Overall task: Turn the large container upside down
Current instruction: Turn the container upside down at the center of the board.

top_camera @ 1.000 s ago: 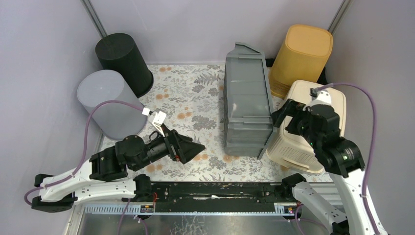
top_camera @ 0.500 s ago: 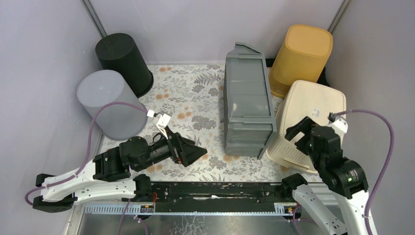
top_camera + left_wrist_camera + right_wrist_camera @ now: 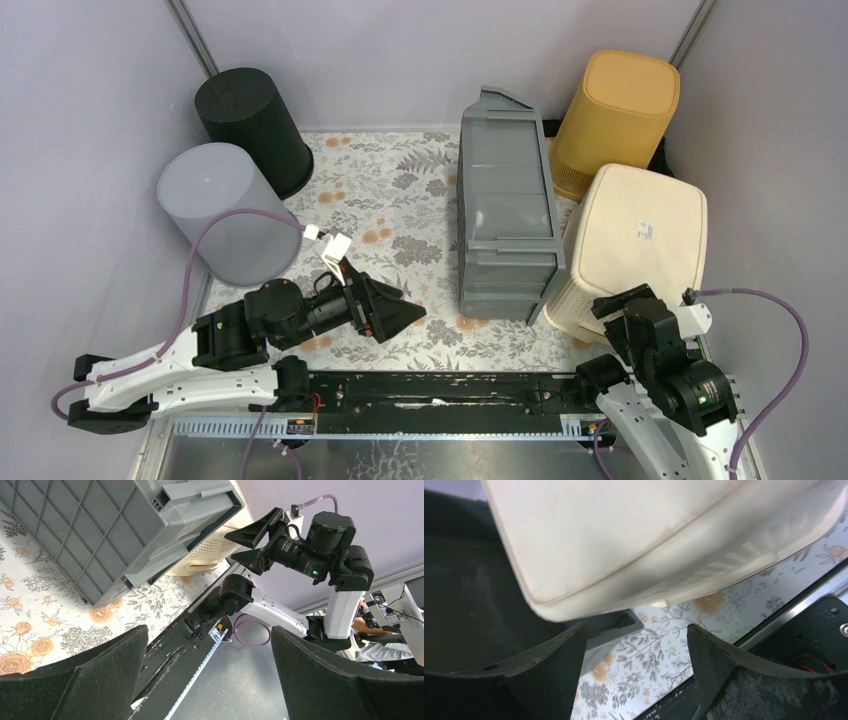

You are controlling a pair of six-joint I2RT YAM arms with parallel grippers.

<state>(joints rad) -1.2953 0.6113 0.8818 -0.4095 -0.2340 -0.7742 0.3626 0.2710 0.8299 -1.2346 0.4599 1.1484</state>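
Observation:
The large cream container [image 3: 640,250] stands base up on the floral table, its white label on top and its perforated rim down. It fills the top of the right wrist view [image 3: 649,540]. My right gripper [image 3: 618,305] hangs just off its near lower edge, open, with only tablecloth between its fingers [image 3: 636,635]. The left gripper [image 3: 408,305] hovers high over the cloth left of centre, open wide and empty [image 3: 209,630]. It faces the right arm, whose gripper [image 3: 240,544] shows apart from the cream rim [image 3: 210,555].
A grey ribbed bin [image 3: 505,215] lies on its side against the cream container's left side. A yellow basket [image 3: 615,110] stands behind it at the back right. A black cylinder [image 3: 250,125] and a translucent grey cylinder [image 3: 220,210] stand at the left. A black rail [image 3: 440,390] runs along the near edge.
My right gripper has come off the top of the cream container and pulled back to the near edge, its jaws a little narrower. The left gripper edged slightly right.

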